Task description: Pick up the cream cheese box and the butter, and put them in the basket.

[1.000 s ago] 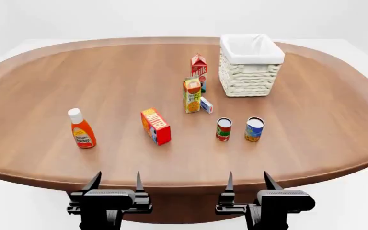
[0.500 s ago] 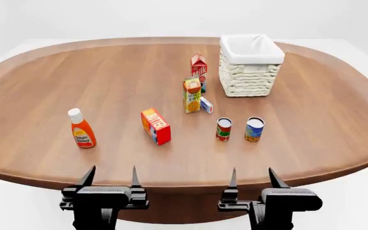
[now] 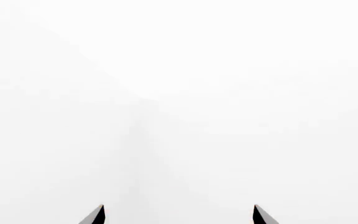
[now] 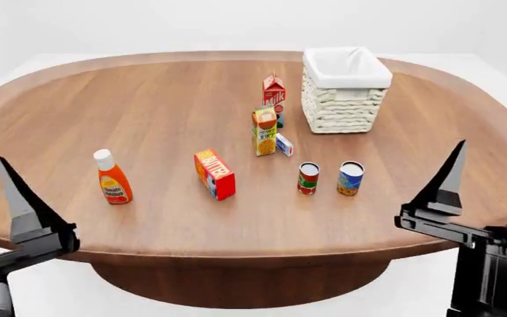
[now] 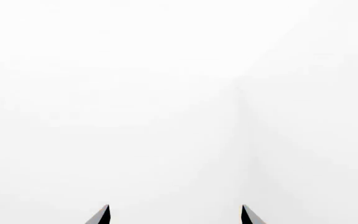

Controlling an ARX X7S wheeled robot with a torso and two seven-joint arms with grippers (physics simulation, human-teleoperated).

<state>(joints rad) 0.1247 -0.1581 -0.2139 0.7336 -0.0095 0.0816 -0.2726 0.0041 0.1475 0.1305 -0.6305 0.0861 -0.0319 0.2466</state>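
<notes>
Both grippers, left [image 4: 24, 218] and right [image 4: 443, 188], empty, jaws spread per wrist views; cream cheese box [image 4: 284, 144] beside juice carton [image 4: 264, 131], butter [image 4: 214, 174] mid-table, basket [image 4: 346, 105] beyond: approach box from clear side.

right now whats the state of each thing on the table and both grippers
butter: on its side, untouched
cream cheese box: beside the juice carton, not picked
basket: upright, nothing seen inside
milk carton: upright
ketchup bottle: upright, capped
two cans: upright
left gripper: open, empty
right gripper: open, empty
</notes>
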